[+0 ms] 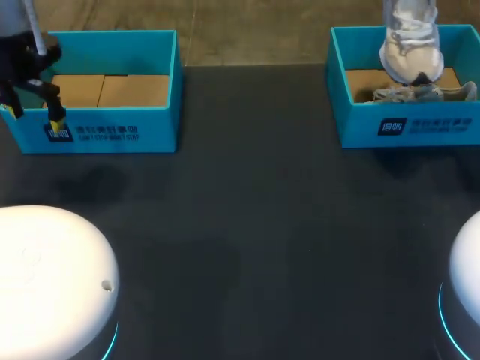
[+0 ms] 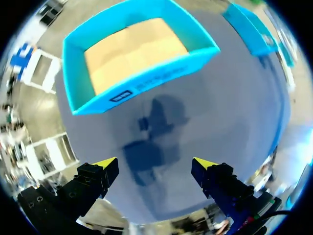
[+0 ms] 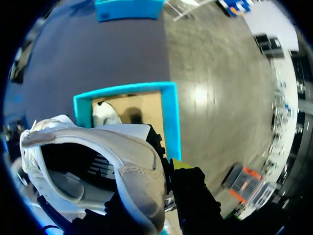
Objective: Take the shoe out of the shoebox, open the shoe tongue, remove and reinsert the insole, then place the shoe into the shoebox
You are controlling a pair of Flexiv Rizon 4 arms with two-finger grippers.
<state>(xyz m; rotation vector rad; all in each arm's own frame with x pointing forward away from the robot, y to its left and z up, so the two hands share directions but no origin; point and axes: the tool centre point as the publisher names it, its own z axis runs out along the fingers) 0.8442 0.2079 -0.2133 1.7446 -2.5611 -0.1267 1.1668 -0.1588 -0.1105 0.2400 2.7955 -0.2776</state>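
Note:
A white shoe (image 1: 409, 45) hangs over the right blue shoebox (image 1: 420, 127), at the table's far right. In the right wrist view my right gripper (image 3: 168, 169) is shut on the white shoe (image 3: 127, 161) at its collar; one yellow fingertip (image 3: 181, 163) shows outside it, the other is hidden inside. Its opening faces the camera, with the shoebox (image 3: 168, 117) below. A second, greyish shoe (image 1: 424, 92) lies in that box. My left gripper (image 1: 34, 118) hangs open and empty at the front of the left shoebox (image 1: 112, 131), above bare table in the left wrist view (image 2: 154, 166).
The left shoebox (image 2: 142, 83) holds only its brown cardboard floor. The right shoebox (image 2: 254, 29) shows far off in the left wrist view. The arms' white bases (image 1: 52, 277) fill the near corners. Dark table (image 1: 247, 225) lies between the boxes.

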